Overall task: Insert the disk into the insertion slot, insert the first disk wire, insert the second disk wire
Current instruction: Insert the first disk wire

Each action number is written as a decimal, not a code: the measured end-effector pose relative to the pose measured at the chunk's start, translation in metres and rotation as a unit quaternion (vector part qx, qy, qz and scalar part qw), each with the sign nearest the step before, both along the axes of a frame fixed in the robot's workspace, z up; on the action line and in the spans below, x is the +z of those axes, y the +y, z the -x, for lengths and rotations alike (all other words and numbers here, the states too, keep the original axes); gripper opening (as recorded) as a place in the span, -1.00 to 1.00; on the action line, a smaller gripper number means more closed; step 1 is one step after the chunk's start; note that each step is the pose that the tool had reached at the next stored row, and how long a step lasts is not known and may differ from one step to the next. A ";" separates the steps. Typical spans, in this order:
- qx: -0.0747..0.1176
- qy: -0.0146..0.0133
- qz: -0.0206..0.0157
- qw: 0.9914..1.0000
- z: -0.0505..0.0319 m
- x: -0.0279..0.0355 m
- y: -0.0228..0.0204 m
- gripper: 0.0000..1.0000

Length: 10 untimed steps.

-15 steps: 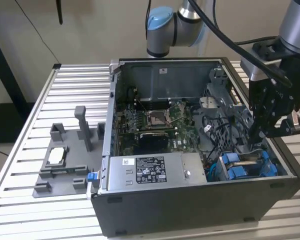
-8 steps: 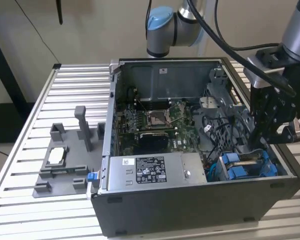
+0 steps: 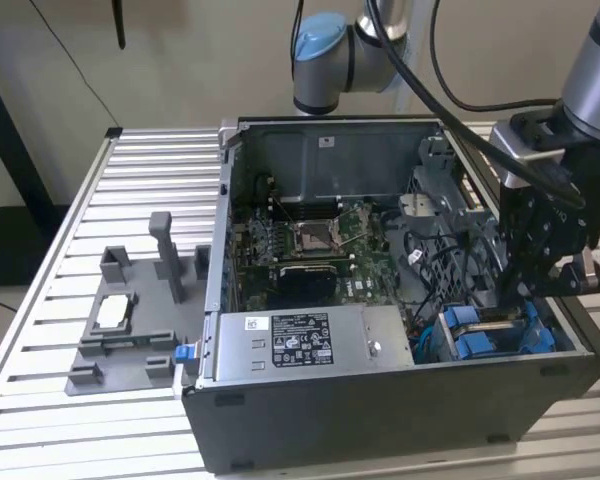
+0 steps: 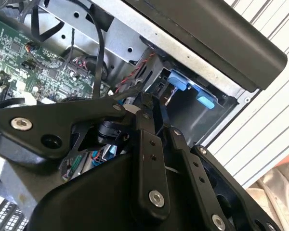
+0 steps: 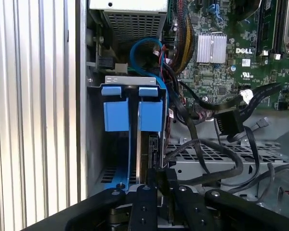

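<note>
The disk (image 5: 144, 150) stands edge-on inside the insertion slot of the dark drive cage (image 5: 130, 81), its blue carrier tabs (image 5: 150, 114) at the bay's mouth. In the exterior view the cage (image 3: 480, 338) lies in the case's near corner on the exterior view's right. My gripper (image 5: 162, 180) is down at the disk's rear edge, fingers drawn together on a black disk wire connector. Its cable (image 5: 233, 166) loops away over the cage floor. In the second wrist view the gripper (image 4: 149, 103) points into the bay beside the blue tabs (image 4: 183, 82). The exterior view shows the gripper (image 3: 515, 290) lowered into the cage.
A loose black connector (image 5: 227, 122) hangs on its cable over the bare metal beside the motherboard (image 3: 315, 240). The power supply (image 3: 300, 340) fills the case's front. On the exterior view's left, a grey fixture (image 3: 130, 335) stands on the slatted table (image 3: 150, 170).
</note>
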<state>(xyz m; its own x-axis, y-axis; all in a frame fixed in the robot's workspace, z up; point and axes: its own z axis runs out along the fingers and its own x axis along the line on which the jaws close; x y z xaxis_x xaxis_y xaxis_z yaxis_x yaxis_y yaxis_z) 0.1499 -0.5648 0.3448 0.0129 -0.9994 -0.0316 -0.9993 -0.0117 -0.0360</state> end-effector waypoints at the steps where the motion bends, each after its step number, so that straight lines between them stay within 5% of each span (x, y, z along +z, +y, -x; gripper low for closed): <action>1: -0.002 0.000 0.000 1.000 -0.0005 -0.0011 0.0000 -0.62; 10: -0.011 0.003 0.000 1.000 -0.0054 -0.0047 0.0000 -0.62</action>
<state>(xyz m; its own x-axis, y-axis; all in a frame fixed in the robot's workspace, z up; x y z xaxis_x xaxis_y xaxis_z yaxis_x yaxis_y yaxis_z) 0.1553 -0.5648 0.3401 -0.0090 -0.9995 -0.0314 -0.9995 0.0100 -0.0302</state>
